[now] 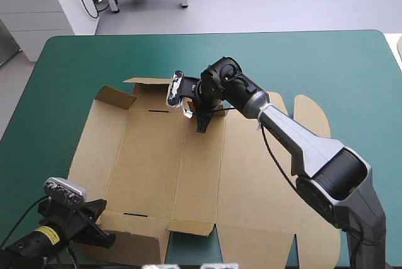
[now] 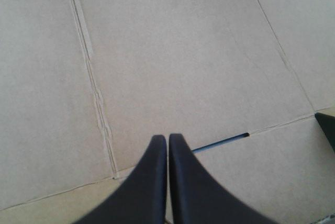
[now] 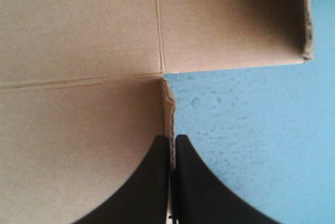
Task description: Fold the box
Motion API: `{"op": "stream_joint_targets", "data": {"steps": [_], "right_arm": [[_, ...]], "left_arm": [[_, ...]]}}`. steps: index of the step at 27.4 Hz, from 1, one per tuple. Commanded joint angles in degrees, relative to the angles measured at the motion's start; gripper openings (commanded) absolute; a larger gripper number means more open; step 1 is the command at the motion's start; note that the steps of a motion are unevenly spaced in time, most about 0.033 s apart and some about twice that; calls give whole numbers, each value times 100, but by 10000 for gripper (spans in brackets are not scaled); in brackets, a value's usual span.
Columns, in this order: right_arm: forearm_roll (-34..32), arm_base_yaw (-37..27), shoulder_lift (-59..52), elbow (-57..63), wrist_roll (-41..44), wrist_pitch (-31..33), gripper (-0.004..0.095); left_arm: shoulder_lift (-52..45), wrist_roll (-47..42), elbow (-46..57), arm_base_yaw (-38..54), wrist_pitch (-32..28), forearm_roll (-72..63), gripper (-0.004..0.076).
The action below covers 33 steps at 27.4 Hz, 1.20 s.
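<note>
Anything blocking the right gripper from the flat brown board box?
Nothing visible. The right gripper has its jaws all but shut on a cut edge of the flat brown cardboard box, at the box's far side. Beside that edge there is only the teal-green table cover.

Box [image 1: 157, 168] plain brown (faint crease lines); table cover [image 1: 75, 68] teal-green; left tool [image 2: 167, 139], right tool [image 3: 171, 139] black.

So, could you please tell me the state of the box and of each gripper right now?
box: lying open and mostly flat, near-left wall partly raised, one far corner flap slightly lifted.
left gripper: shut, over the box's near-left part.
right gripper: shut on the box, at an edge on its far side.
</note>
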Motion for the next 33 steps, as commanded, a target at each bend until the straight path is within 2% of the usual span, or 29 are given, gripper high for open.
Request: {"op": "stream_joint_targets", "data": {"steps": [1,10,14,18,21,25,28,29,30,31,33], "right_arm": [[-166,1,-347,-207,176,-197,3],[-469,1,-368,-207,403,-65,239],[-862,1,-430,-207,403,-39,254],[-1793,-50,-596,-207,452,184,254],[-2117,-285,-790,-207,999,245,254],[-2158,-850,-1181,-207,1690,392,206],[-2169,-1365,-1494,-207,2063,749,115],[-2093,-1748,-1730,-197,2229,978,48],[-1982,-1912,-1843,-180,2347,978,18],[-1576,-2325,-2147,-133,2504,978,-20],[-1007,-2862,-2648,71,2597,978,-20]], "left_arm": [[60,-32,-168,-24,-318,-86,-8],[60,-32,-168,-24,-318,-86,-8],[60,-32,-168,-24,-318,-86,-8],[60,-32,-168,-24,-318,-86,-8],[60,-32,-168,-24,-318,-77,-8],[60,-32,-168,-24,-318,-77,-8],[60,-32,-168,-24,-318,-77,-8],[60,-32,-168,-24,-318,-77,-8],[60,-32,-168,-24,-318,-77,-8],[60,-32,-168,-24,-318,-77,-8],[60,-32,-168,-24,-318,-28,-8]]}}
